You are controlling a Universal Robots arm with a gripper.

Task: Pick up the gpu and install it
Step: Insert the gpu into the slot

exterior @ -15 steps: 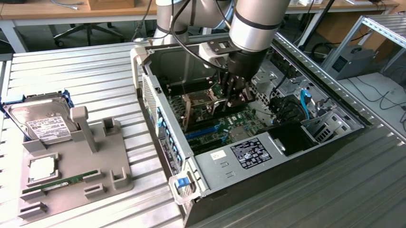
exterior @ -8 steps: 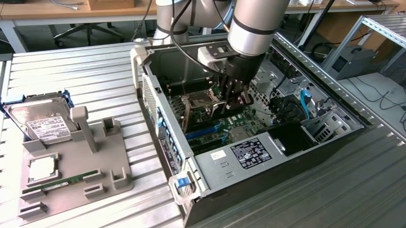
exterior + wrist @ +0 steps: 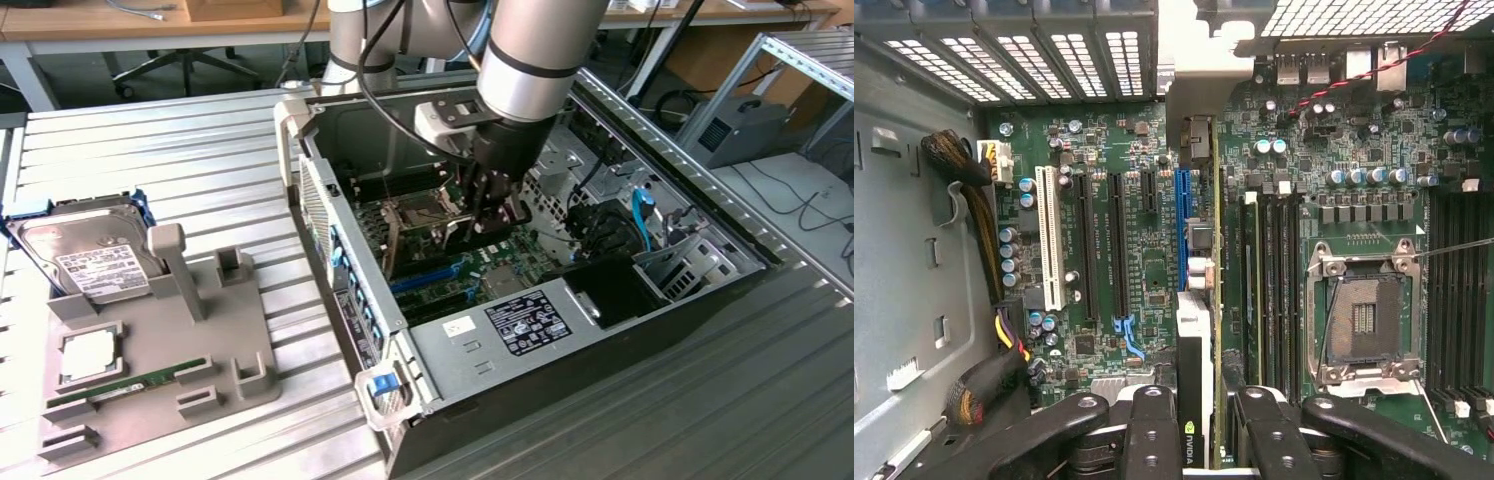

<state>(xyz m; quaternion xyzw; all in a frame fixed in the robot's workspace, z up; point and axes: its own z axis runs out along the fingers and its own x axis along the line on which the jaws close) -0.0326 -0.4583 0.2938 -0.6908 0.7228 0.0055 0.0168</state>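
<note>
My gripper (image 3: 486, 212) reaches down into the open computer case (image 3: 534, 330), above the motherboard (image 3: 441, 285). It is shut on the gpu (image 3: 1195, 340), which I see edge-on in the wrist view as a thin green card with a black cooler. One black finger (image 3: 1152, 425) presses on each side of the card. The card's silver end bracket (image 3: 1194, 90) points at the case's slotted rear wall. The card hangs upright along the blue expansion slot (image 3: 1181, 225); I cannot tell whether it touches the slot.
An empty CPU socket (image 3: 1364, 315) and black memory slots (image 3: 1279, 270) lie beside the card. Cable bundles (image 3: 979, 215) run along the case wall. Outside the case, a grey fixture (image 3: 147, 350) holds a hard drive (image 3: 87, 255), a chip (image 3: 87, 355) and a memory stick (image 3: 127, 385).
</note>
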